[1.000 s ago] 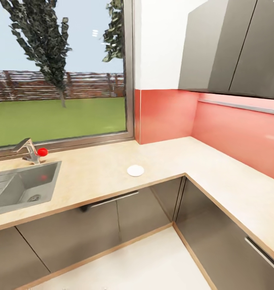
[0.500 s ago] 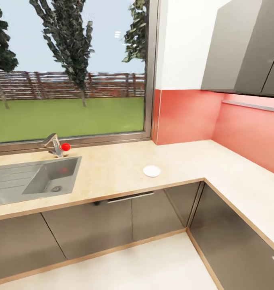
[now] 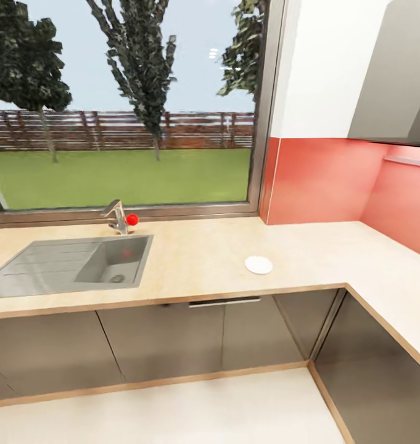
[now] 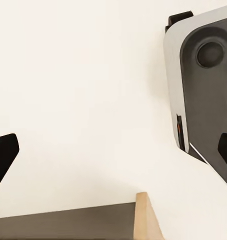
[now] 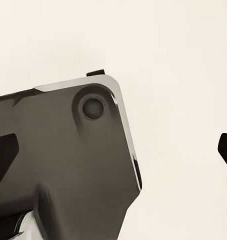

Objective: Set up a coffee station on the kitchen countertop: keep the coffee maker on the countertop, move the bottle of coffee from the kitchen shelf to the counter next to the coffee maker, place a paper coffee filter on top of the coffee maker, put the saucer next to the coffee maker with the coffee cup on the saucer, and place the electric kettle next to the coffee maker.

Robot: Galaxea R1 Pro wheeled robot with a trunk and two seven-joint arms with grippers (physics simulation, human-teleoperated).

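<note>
- The small flat round white saucer (image 3: 259, 265) lies alone on the long light-tan wood-grain surface (image 3: 197, 259), near its front edge, well apart from the steel sink (image 3: 71, 266) and the tap with a red knob (image 3: 122, 217).
- Left wrist view: both dark fingertips (image 4: 3, 157) sit at opposite edges of the picture, spread wide, with pale floor (image 4: 83, 90) and the robot's dark base (image 4: 206, 85) between them.
- Right wrist view: the fingers (image 5: 226, 150) seem spread wide too, nothing between them but floor and base, though only their tips show.
</note>
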